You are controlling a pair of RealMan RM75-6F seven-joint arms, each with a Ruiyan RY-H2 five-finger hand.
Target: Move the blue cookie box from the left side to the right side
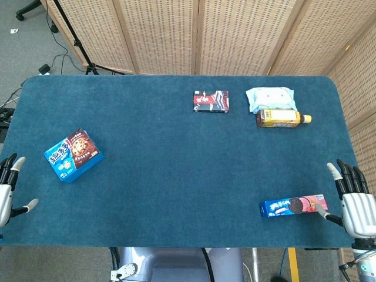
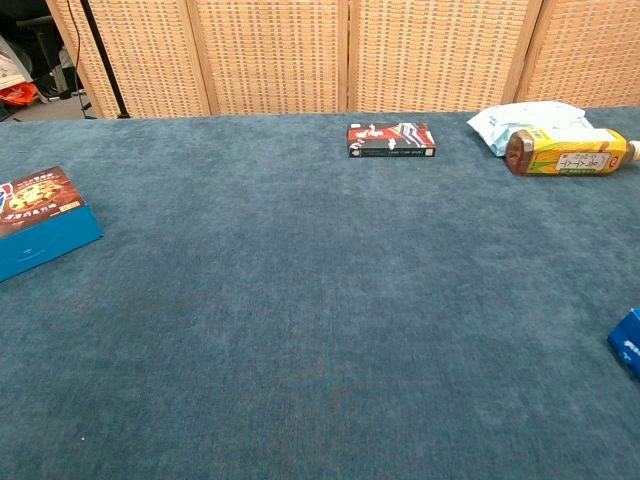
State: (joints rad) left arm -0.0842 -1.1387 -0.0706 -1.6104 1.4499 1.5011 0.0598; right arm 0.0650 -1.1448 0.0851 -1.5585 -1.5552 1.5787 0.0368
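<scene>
The blue cookie box [image 1: 73, 155] lies flat on the left part of the table, its lid showing chocolate cookies; the chest view catches it at the left edge [image 2: 38, 220]. My left hand [image 1: 8, 188] hovers at the table's left edge, below and left of the box, fingers spread and holding nothing. At the right edge my right hand [image 1: 354, 202] is also spread and empty, beside a long blue and pink cookie pack [image 1: 292, 206]. Neither hand shows in the chest view.
At the back of the blue table [image 1: 176, 176] lie a small dark red box [image 1: 211, 101], a pale blue packet [image 1: 269, 96] and a yellow bottle [image 1: 282, 118] on its side. The long cookie pack's end [image 2: 628, 343] shows at the chest view's right edge. Wicker screens [image 1: 235, 35] stand behind.
</scene>
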